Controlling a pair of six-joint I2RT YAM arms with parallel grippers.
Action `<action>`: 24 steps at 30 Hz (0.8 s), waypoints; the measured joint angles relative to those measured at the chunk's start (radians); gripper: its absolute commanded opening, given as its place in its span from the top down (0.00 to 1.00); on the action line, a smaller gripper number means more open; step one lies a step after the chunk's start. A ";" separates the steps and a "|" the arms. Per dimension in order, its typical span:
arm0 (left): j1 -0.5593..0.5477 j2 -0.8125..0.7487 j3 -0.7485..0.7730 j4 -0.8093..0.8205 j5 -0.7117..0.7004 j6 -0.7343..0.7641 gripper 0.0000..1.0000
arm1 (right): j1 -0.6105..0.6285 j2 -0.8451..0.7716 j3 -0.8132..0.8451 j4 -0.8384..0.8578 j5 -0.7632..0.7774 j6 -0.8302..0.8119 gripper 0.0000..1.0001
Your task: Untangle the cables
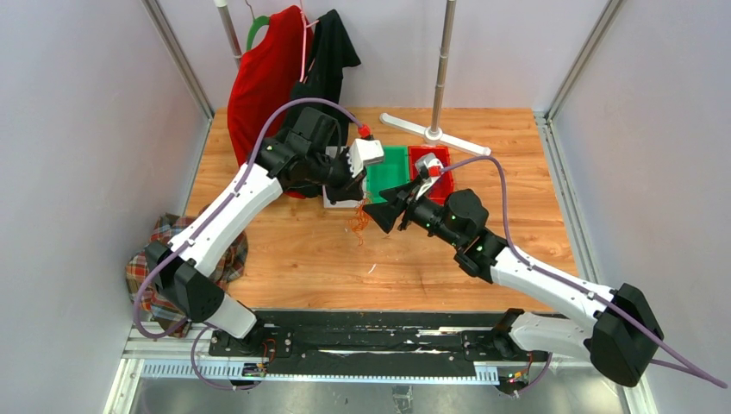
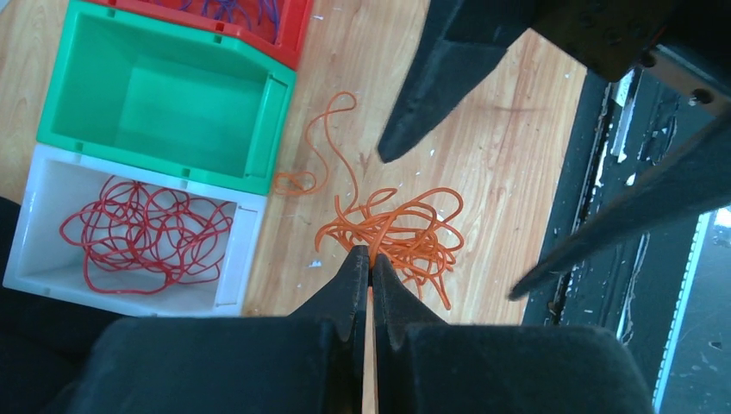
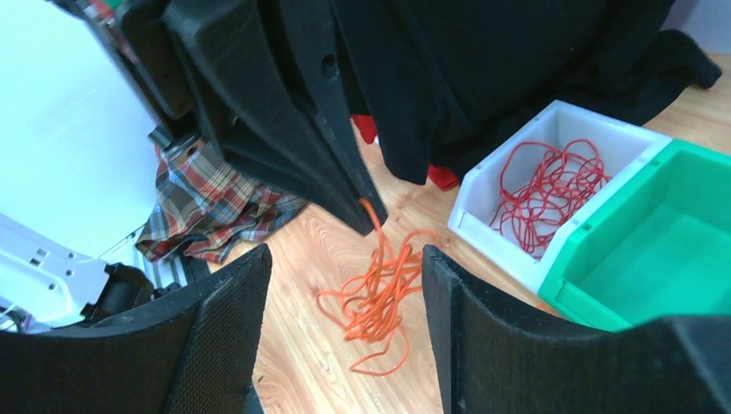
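Note:
A tangle of orange cable [image 2: 392, 233] hangs above the wooden table and also shows in the right wrist view [image 3: 379, 293] and the top view [image 1: 358, 222]. My left gripper [image 2: 371, 255] is shut on one strand of it, just above the tangle; it also shows in the top view [image 1: 355, 197]. My right gripper [image 3: 345, 254] is open and empty, its fingers spread on either side of the tangle and not touching it [image 1: 386, 207]. A red cable [image 2: 138, 233] lies coiled in a white bin [image 2: 246, 250]. A purple cable [image 2: 233, 10] lies in a red bin [image 2: 297, 26].
An empty green bin [image 2: 164, 103] stands between the white and red bins. Red and black garments [image 1: 284, 69] hang at the back left. A white stand base [image 1: 431, 134] sits at the back. A plaid cloth [image 1: 159, 259] lies at the left edge.

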 measured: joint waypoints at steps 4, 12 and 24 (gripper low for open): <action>-0.005 -0.022 0.000 -0.004 -0.003 -0.023 0.99 | 0.014 0.035 0.049 -0.019 0.042 -0.035 0.48; -0.008 -0.063 0.000 -0.019 -0.005 -0.037 0.99 | 0.028 0.039 0.055 -0.056 0.180 -0.130 0.51; -0.029 -0.064 0.002 -0.041 0.028 -0.053 0.99 | 0.071 0.061 0.055 -0.035 0.282 -0.166 0.46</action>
